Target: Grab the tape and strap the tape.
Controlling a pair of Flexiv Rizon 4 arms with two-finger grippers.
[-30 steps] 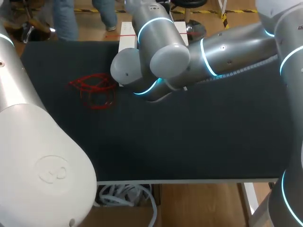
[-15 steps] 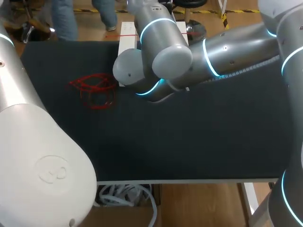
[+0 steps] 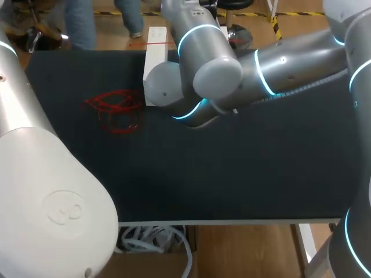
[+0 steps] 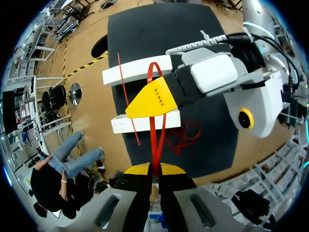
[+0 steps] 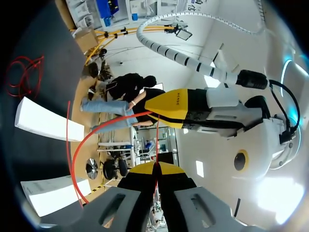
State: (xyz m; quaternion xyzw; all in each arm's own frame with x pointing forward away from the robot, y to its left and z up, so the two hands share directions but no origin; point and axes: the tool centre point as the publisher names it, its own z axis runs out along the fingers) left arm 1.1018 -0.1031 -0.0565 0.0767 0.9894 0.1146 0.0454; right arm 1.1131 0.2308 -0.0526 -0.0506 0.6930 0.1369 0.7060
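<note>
Red tape strand [image 4: 155, 140] runs straight between my two claws. The left claw [image 4: 154, 167] is pinched tight on it and the right claw [image 5: 155, 166] is clamped on it too, above the long white boxes [image 3: 155, 46] at the black table [image 3: 232, 168]'s far edge. A loose red tape tangle [image 3: 115, 110] lies on the table, left.

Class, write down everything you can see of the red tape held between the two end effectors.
The red tape is a thin, flat, glossy strap, plastic by its look. It runs straight from the left end effector, whose yellow-tipped fingers are shut on it, to the right end effector, likewise shut on it. Beyond that grip it bends into a long loop in front of the white boxes. In the head view the arms hide it.
</note>
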